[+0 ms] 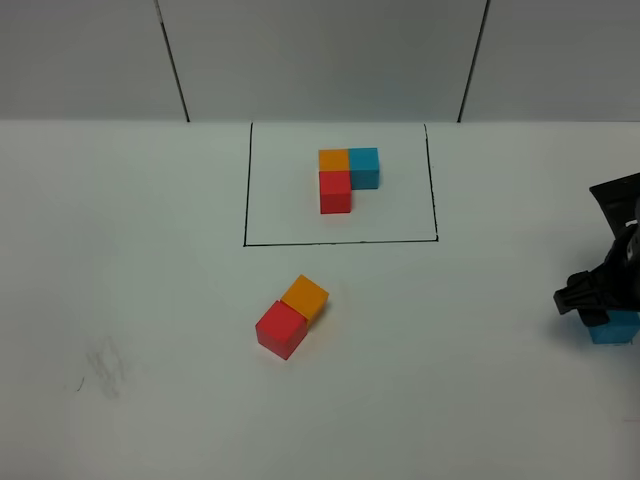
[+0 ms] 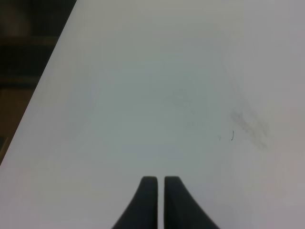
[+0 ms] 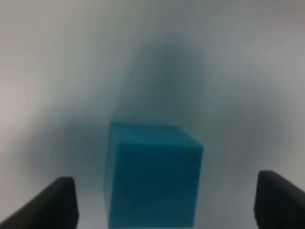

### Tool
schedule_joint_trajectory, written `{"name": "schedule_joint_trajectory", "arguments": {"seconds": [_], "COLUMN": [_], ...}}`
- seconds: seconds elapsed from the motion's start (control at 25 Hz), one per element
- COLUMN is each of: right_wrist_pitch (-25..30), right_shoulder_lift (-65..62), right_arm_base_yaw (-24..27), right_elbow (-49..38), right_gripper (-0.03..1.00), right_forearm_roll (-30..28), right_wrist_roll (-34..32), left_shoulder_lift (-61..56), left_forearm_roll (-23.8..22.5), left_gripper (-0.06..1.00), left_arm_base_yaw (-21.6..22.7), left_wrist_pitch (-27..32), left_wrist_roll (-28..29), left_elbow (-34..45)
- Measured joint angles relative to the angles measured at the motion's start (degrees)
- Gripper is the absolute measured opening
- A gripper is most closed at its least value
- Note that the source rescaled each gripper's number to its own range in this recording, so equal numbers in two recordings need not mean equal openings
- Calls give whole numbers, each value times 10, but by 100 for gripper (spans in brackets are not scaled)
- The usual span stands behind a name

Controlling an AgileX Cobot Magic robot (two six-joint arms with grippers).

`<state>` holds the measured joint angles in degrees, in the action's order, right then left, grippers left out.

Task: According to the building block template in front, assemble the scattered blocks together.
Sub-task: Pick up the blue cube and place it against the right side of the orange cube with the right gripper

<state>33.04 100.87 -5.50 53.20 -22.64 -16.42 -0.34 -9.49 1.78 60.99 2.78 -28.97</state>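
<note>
one worry: my right gripper, jaws apart around the blue cube, closes off-centre and spins it; left gripper pinched together, empty.

Looks like a lab test bench: a plain white table, a grey panelled wall behind, a black frame drawn on the tabletop.
</note>
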Motion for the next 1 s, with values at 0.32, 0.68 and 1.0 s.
{"name": "schedule_joint_trajectory", "arguments": {"seconds": [0.32, 0.68, 1.0], "right_wrist_pitch": [-60, -75, -82], "right_shoulder_lift": [16, 58, 63], "right_arm_base_yaw": [15, 17, 17], "right_elbow": [-31, -28, -28], "right_gripper": [89, 88, 52], "right_forearm_roll": [3, 10, 10], "right_wrist_roll": [0, 0, 0], "left_shoulder_lift": [0, 0, 0], "left_forearm_roll": [0, 0, 0], "left_gripper": [0, 0, 0], "left_arm_base_yaw": [0, 0, 0], "left_wrist_pitch": [0, 0, 0], "left_wrist_roll": [0, 0, 0], "left_elbow": [0, 0, 0]}}
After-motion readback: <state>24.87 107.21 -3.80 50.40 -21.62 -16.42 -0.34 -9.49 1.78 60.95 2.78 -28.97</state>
